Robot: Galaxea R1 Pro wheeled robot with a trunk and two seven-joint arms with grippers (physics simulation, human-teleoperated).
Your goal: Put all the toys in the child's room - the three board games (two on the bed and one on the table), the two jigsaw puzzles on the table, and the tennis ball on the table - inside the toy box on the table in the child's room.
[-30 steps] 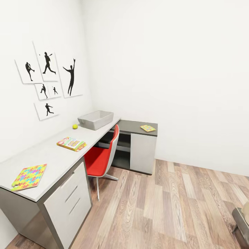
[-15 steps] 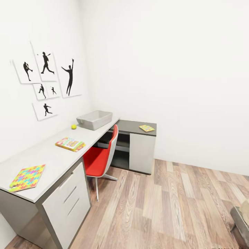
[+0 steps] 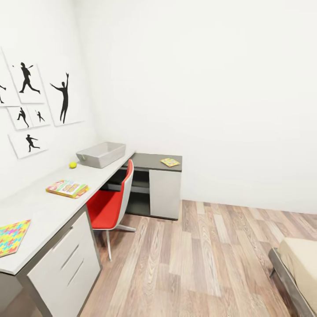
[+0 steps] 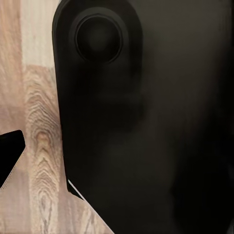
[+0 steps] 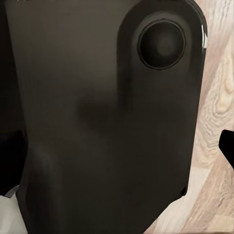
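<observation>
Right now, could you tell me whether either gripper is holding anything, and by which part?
It cannot be told: both wrist views look onto dark robot bodywork above wood floor, with no fingers or toys recognisable.

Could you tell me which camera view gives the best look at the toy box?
The head view: the toy box sits whole on the table. Both wrist views show dark robot housing and wood floor instead.

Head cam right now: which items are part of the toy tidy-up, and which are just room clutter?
Job items: toy box; tennis ball; board game; jigsaw puzzle near the desk's front end; second jigsaw puzzle on the lower dark section; table; bed.

Just there: red chair; silhouette pictures.
</observation>
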